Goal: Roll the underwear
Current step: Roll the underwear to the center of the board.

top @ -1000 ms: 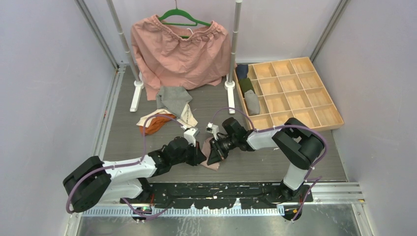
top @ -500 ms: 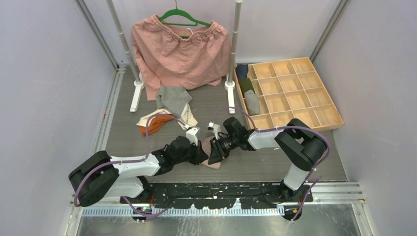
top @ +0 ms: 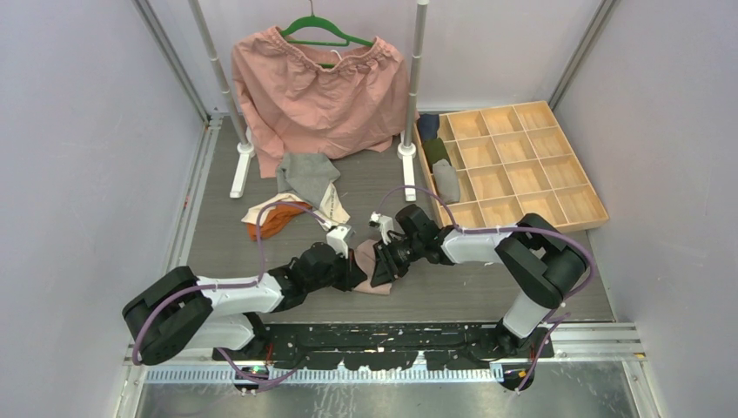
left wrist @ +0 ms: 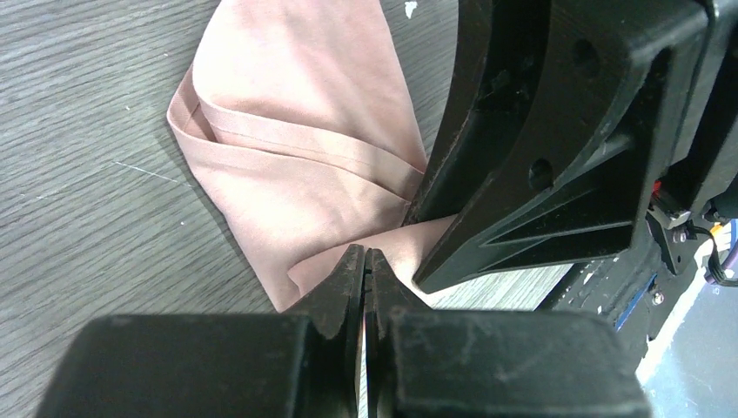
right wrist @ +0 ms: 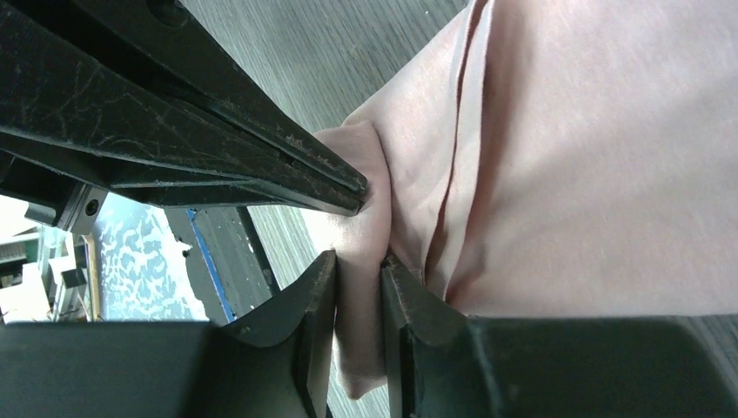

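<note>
Pinching a fold of the dusty pink underwear with the right gripper, jaws narrowly parted; pressing the fully closed left gripper against its edge; lies near the table's 6 o'clock edge, long axis roughly 12 to 6.

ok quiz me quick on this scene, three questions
1. True or false: the right claw pinches a fold of the pink underwear.
2. How many cloth rolls lie in the wooden tray? A two, B three, C five.
3. Fill in: the big pink garment hangs on a ___ hanger.
Key: 1 true; 2 B; 3 green.
</note>
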